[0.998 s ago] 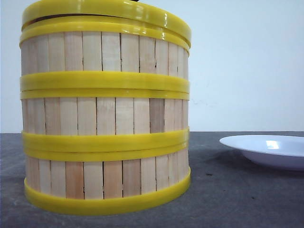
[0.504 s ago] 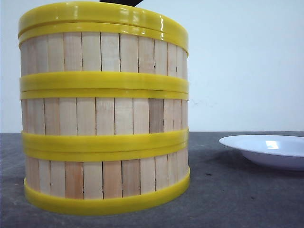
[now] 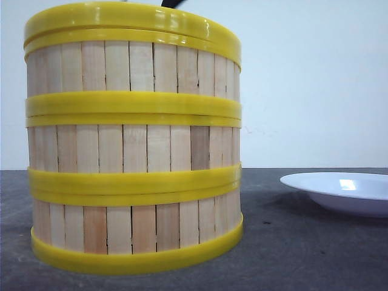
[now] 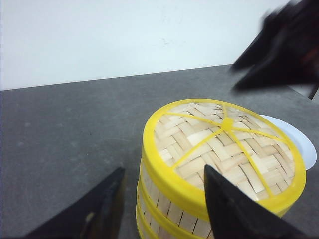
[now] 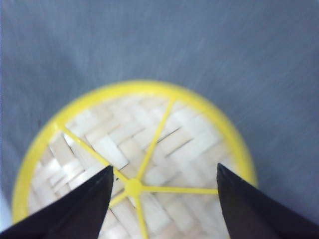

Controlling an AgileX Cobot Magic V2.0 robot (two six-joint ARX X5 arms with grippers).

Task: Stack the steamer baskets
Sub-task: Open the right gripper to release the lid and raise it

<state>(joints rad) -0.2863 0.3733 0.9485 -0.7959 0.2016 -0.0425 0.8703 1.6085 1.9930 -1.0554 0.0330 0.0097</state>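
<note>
Lid [image 3: 130,21] now seated flat and level on the stack, against a tilted, gapped position a few seconds ago; dark shape at the top edge of the front view reduced to a small sliver.

Three steamer baskets [image 3: 133,151] stacked one on another on the dark grey counter [image 3: 303,242], left of centre in the front view, yellow rings aligned, walls upright. Bottom ring resting on the counter surface. Woven lid [image 4: 224,149] closing the top basket, yellow spokes meeting at a central knob [image 5: 133,187].

White plate [image 3: 342,191] on the counter to the right of the stack, well apart from it; partly visible behind the stack in the left wrist view.

Left tool [image 4: 164,209] released, fingers spread, nothing between them; one finger [image 4: 234,209] in front of the lid's rim, the other [image 4: 87,214] over bare counter. Contact with the stack not determinable.

Right tool [image 5: 162,199] released, fingers wide apart, positioned above the lid with the knob between the finger tips in view; no contact with the lid evident. Right wrist view blurred. Right arm [image 4: 281,45] visible as a dark blurred shape above and beyond the stack in the left wrist view.
</note>
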